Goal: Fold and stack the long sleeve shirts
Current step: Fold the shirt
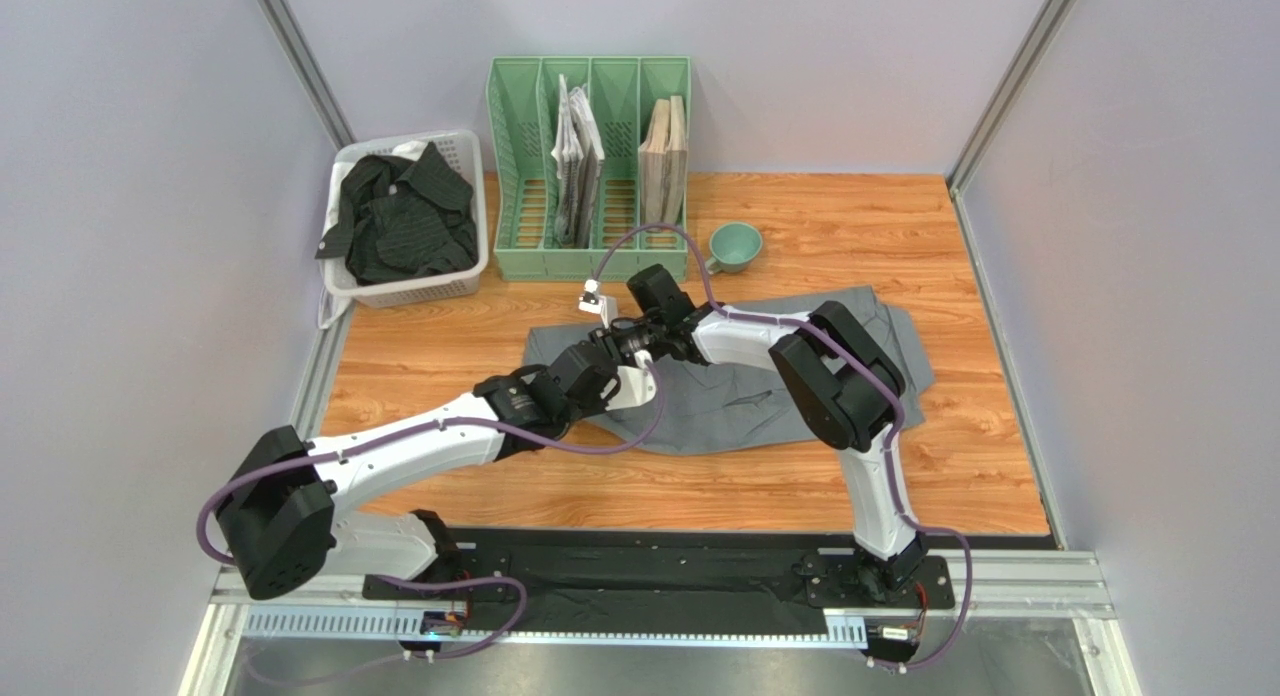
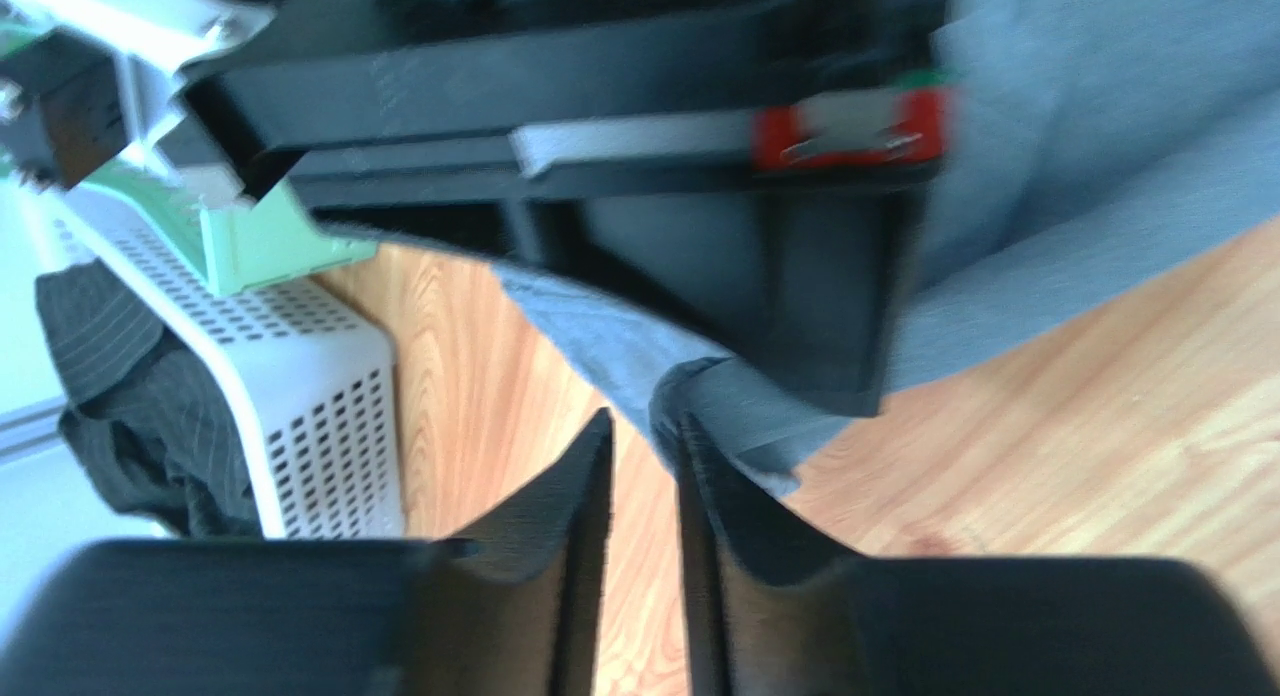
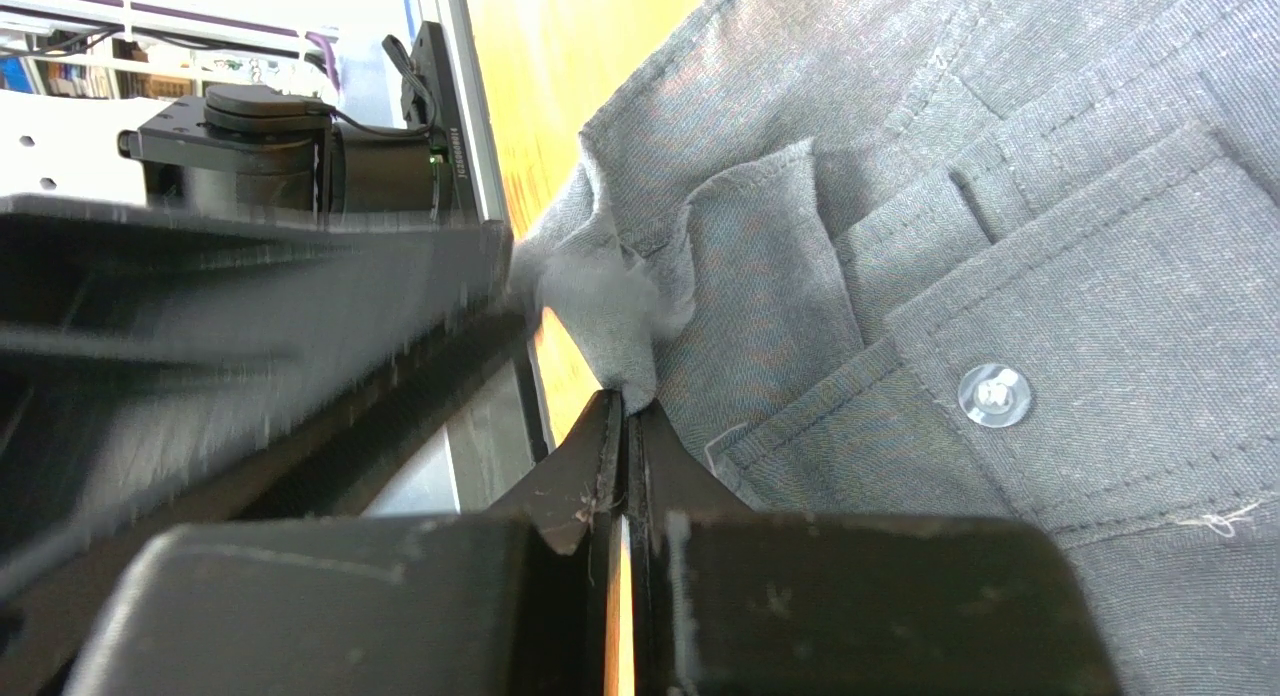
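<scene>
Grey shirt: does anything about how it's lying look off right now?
The grey shirt is not flat: its left end is bunched into a crumpled fold pinched in the shut right claw. Also, the black shirt is heaped in the basket, spilling over its rim.

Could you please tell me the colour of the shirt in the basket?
The shirt is black, thin-striped; left wrist view.

Bright even light, soft shadows, wrist views blurred close up
</scene>
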Robot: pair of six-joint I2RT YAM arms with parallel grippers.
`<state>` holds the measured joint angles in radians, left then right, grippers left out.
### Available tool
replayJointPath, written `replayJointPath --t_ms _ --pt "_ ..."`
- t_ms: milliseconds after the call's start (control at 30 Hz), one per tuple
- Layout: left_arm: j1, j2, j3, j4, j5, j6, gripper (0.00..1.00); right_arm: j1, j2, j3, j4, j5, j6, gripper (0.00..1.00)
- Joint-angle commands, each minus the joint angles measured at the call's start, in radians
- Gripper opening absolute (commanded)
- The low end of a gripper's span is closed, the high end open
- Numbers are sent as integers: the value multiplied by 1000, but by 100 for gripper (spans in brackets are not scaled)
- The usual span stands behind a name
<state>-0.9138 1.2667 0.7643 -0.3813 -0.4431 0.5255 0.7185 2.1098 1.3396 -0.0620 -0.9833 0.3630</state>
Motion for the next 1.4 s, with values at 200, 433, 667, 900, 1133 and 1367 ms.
replayJointPath --t_ms 200,433,667,900,1133,1367 --pt "158 -119 -19 -65 48 64 23 1 -8 0 28 -37 -1 0" --pt "110 -290 92 -257 377 -33 48 -1 -8 4 36 -38 16 0" --pt "49 -137 133 -258 360 -59 55 -1 -13 4 37 -40 21 0" --pt "46 -15 118 -190 252 -44 51 1 -17 4 45 -48 33 0" --pt "124 14 61 -137 127 16 25 1 -22 -7 48 -55 31 0" --pt "325 -58 35 -149 155 186 15 1 -27 -26 44 -52 16 0"
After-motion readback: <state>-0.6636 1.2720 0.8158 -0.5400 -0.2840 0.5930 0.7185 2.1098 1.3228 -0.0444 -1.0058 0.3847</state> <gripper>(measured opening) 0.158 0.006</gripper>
